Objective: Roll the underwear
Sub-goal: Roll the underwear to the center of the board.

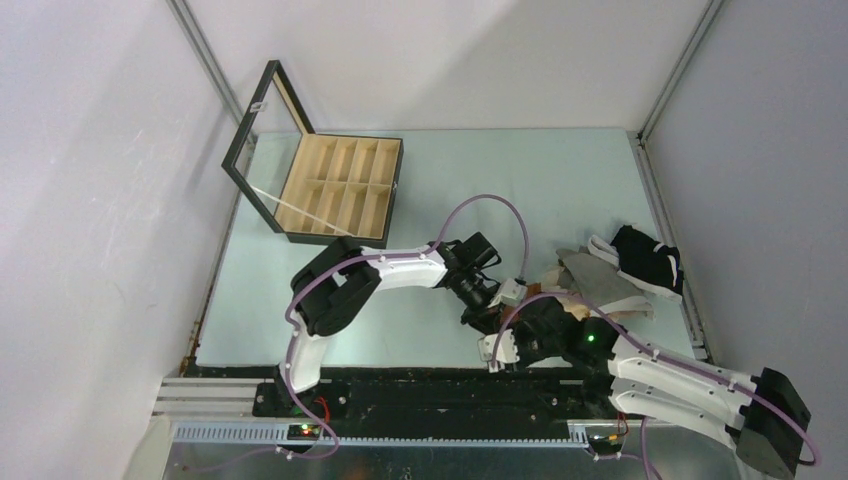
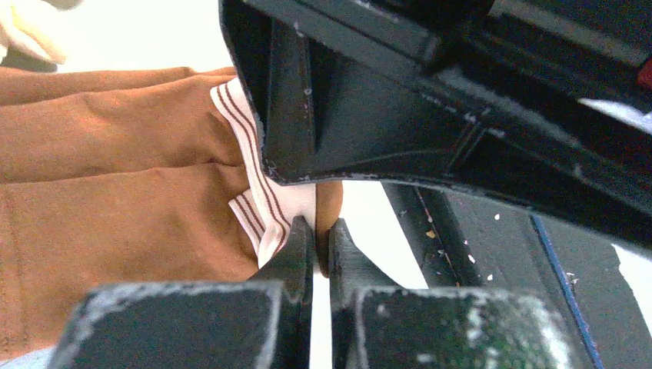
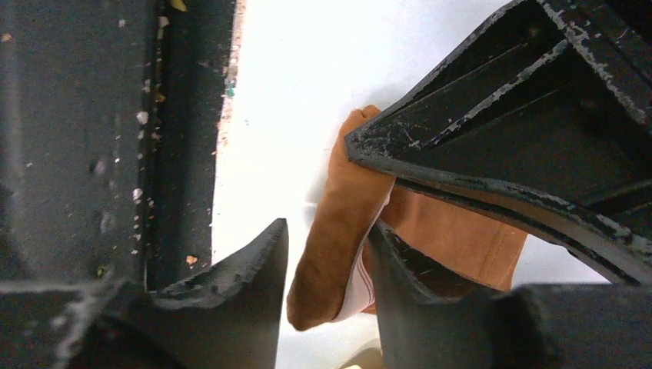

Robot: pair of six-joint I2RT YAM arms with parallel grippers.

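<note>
The rust-brown underwear [image 2: 115, 215] with a white striped band [image 2: 261, 192] lies on the table near the front edge. My left gripper [image 2: 321, 227] is shut on a fold of its edge beside the band. My right gripper [image 3: 329, 231] is open, with a rolled end of the same underwear [image 3: 338, 200] between its fingers and against the right finger [image 3: 407, 269]. In the top view the two grippers, left [image 1: 482, 303] and right [image 1: 500, 347], meet close together and hide most of this garment.
A pile of grey [image 1: 592, 270], beige [image 1: 625, 303] and black, white-trimmed [image 1: 647, 255] underwear lies at the right. The black-framed wooden box [image 1: 340, 190] stands open at the back left. The black rail [image 3: 77, 138] of the table's front edge runs close to the grippers.
</note>
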